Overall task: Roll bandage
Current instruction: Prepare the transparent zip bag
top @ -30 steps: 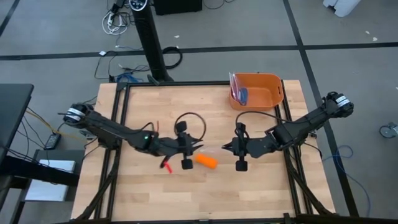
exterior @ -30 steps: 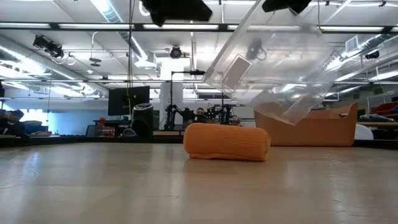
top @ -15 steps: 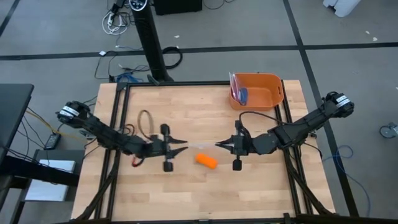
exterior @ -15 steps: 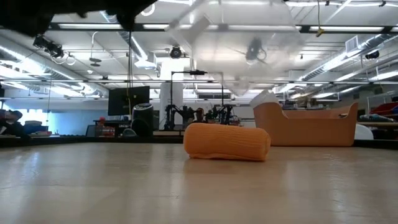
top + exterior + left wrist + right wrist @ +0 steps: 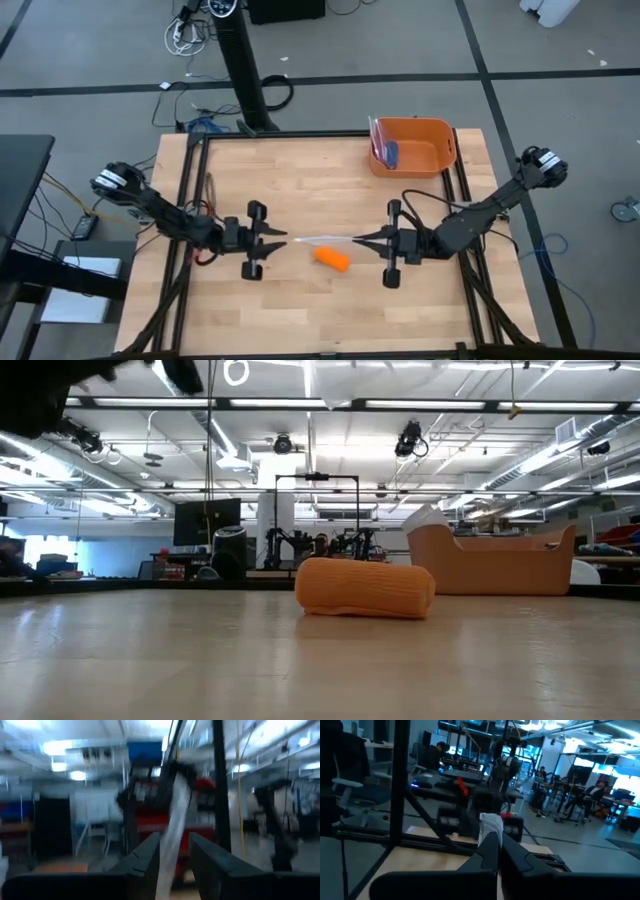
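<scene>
The bandage (image 5: 331,258) is a rolled orange cylinder lying on its side on the wooden table; the low view shows it at centre (image 5: 365,588). Just beyond and above it, a clear plastic bag (image 5: 320,240) stretches as a thin pale strip between my two grippers. My left gripper (image 5: 283,239) points level toward the table's right with the bag's left end between its fingers. My right gripper (image 5: 355,240) points level toward the left, shut on the bag's right end. Neither gripper touches the bandage. My left gripper has the bag's left end (image 5: 172,832) between its two fingers, which stand a narrow gap apart. It comes level from the table's left, in line with the strip. The bag is lifted clear of the table. My right gripper pinches a bunched end of the bag (image 5: 491,822) at its fingertips, coming level from the table's right. The bag runs straight away from it toward the other gripper, drawn out and clear of the table.
An orange plastic bin (image 5: 445,150) stands at the table's far right corner, with a blue item and clear plastic inside; in the low view it is behind the bandage (image 5: 490,565). A black frame rail runs around the table edges.
My left gripper has drawn back toward the table's left edge and tipped from pointing down to level. My right gripper has tipped to level and risen. The bag, earlier hanging loose over the bandage, is now drawn out straight between them. The bandage has not moved.
</scene>
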